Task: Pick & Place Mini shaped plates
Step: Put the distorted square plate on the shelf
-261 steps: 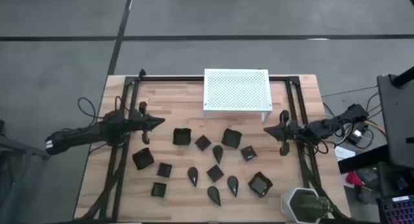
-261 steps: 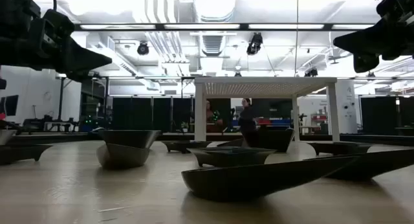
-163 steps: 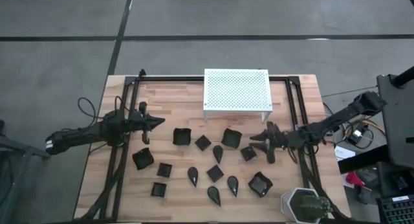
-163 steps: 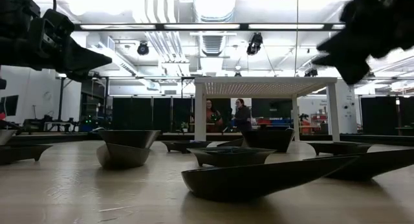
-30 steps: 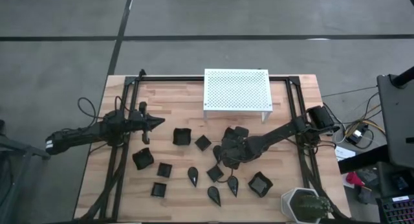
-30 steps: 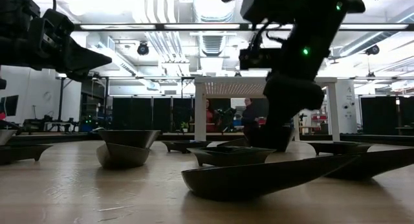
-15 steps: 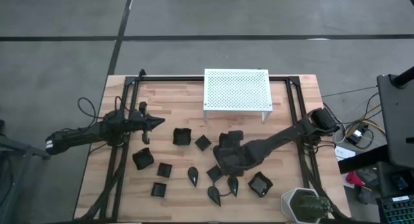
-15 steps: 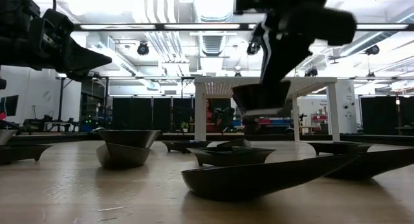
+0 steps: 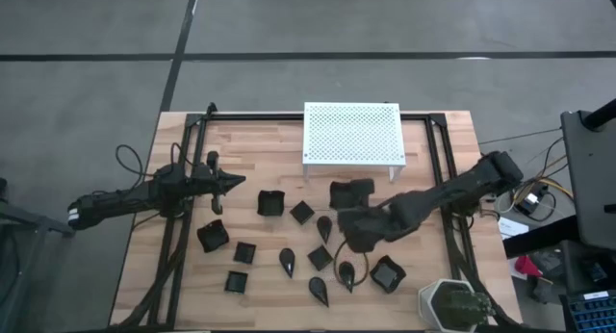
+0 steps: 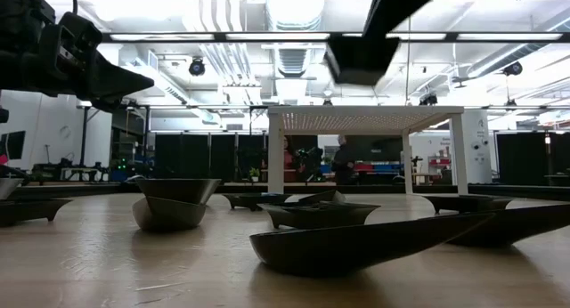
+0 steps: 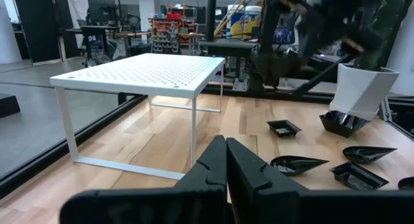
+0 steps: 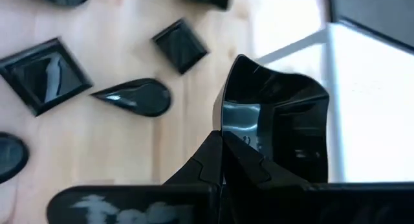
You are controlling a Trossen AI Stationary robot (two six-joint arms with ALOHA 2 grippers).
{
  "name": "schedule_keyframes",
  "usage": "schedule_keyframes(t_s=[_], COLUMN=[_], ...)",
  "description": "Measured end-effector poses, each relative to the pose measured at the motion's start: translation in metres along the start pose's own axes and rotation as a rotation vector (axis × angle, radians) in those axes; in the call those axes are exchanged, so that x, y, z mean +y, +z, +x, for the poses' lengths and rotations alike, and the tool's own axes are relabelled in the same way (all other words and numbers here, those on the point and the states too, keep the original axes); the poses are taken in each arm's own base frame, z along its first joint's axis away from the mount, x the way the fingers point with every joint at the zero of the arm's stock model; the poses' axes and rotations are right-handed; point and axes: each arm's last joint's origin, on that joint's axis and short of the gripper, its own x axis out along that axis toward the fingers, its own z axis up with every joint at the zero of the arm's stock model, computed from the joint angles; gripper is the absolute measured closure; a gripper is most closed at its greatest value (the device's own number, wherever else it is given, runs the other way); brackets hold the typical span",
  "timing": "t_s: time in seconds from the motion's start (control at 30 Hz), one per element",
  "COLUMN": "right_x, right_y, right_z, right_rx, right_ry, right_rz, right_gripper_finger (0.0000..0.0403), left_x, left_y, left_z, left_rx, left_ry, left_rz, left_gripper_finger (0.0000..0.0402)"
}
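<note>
- Right gripper [image 12: 222, 143] has its fingers clenched on the rim of a square black plate [image 12: 278, 123], lifted above the bench [image 9: 260, 150] near the white stand [image 9: 351, 136].
- Left gripper [image 9: 231, 182] waits with fingers pressed together, empty, at the bench's left.
- Other plates [image 9: 289, 261] lie scattered on the bench.

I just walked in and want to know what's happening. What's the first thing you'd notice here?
The right gripper is shut on the rim of a square black dish, holding it up in the air above the other little black dishes on the wooden table. Right behind it stands a white stand full of holes. The left gripper waits shut at the table's left side.
</note>
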Motion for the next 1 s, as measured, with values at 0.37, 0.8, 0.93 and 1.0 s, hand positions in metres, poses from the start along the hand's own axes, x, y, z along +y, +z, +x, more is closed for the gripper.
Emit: schedule_keyframes(t_s=[0.37,0.8,0.93,1.0], right_x=[-0.074,-0.153,-0.168,-0.172], right_y=[-0.008,-0.031,-0.031,-0.03], right_z=[-0.014,0.013,0.023,0.03], right_rx=[-0.018,0.19,0.22,0.242], right_ry=[-0.117,-0.323,-0.345,-0.346], right_rz=[0.376,0.819,0.856,0.869], right_gripper_finger=[0.0394,0.0394,0.0394,0.0394], left_x=[0.0,0.0,0.0,0.0], left_y=[0.0,0.0,0.0,0.0], left_z=[0.0,0.0,0.0,0.0], left_rx=[0.001,0.001,0.0,0.0], left_ry=[0.0,0.0,0.0,0.0], left_rz=[0.0,0.0,0.0,0.0], left_gripper_finger=[0.0401,0.0401,0.0401,0.0401])
